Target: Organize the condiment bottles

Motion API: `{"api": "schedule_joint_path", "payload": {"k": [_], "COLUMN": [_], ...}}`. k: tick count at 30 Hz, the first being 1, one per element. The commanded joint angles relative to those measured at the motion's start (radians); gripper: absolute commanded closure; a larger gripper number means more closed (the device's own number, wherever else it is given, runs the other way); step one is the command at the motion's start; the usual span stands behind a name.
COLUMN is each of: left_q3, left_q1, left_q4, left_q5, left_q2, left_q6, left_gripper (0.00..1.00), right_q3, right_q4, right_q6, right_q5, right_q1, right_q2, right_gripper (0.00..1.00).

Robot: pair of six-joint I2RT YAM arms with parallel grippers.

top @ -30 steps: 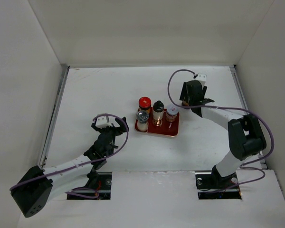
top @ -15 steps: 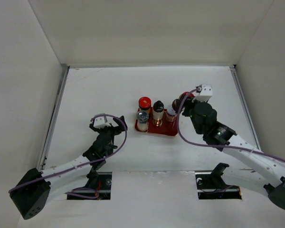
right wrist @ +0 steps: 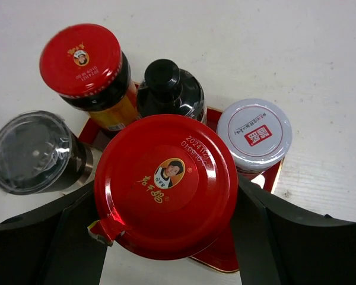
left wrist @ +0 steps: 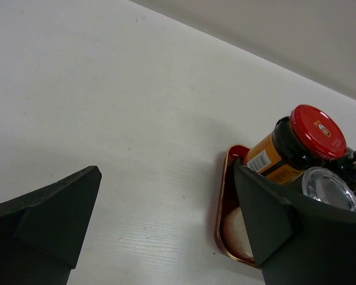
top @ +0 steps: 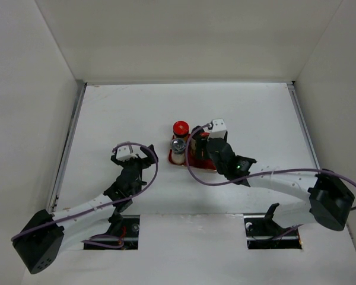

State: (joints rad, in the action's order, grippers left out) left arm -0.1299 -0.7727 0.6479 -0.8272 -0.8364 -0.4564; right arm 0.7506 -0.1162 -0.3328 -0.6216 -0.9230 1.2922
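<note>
Fingers of the right tool (right wrist: pixel 166 199) press in from both sides on a red-capped jar (right wrist: pixel 166 172). Its broad lid carries a small portrait and a printed date. Below is a matt white desk (top: pixel 118 113), closed in by plain white walls (top: pixel 184 41) at its far, left and right edges.

The held jar is over the near side of a red tray (right wrist: pixel 216 254) at the middle of the desk; it is held clear of the tray. Close around it stand a second red-capped jar (right wrist: pixel 80 59) with brown contents and a yellow label, a black-capped bottle (right wrist: pixel 163 74), a silver-capped jar (right wrist: pixel 254 133) with a red mark, and a grey-lidded jar (right wrist: pixel 32 151). In the top view the right arm (top: pixel 267 178) hides the right part of the tray.

The left tool (left wrist: pixel 166 237) is spread wide and holds nothing, between the tray and the near-left corner.
</note>
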Motion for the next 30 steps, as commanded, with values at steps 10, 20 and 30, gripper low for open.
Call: {"api": "schedule_joint_path", "payload": {"k": [10,20,30], "left_q3": [-0.011,-0.066,-0.145], "left_q1": [0.005,0.006,0.022], "left_q4": [0.048,-0.034,-0.132], "left_q5": [0.03,0.034,0.042], "left_q2": [-0.026,-0.058,-0.174], "left_q6": [-0.028,-0.05,-0.09], "left_gripper": [0.0,0.0,0.0], "right_q3": [-0.017,-0.013,-0.16], "right_q4": [-0.341,-0.22,-0.132], "right_q6": [-0.029,-0.048,-0.06], "right_q5": [-0.09,-0.127,-0.148], "right_q1": [0.003,-0.015,0.162], "right_q2": [0.15,0.014,-0.411], "right_gripper": [0.39,0.0,0.0]}}
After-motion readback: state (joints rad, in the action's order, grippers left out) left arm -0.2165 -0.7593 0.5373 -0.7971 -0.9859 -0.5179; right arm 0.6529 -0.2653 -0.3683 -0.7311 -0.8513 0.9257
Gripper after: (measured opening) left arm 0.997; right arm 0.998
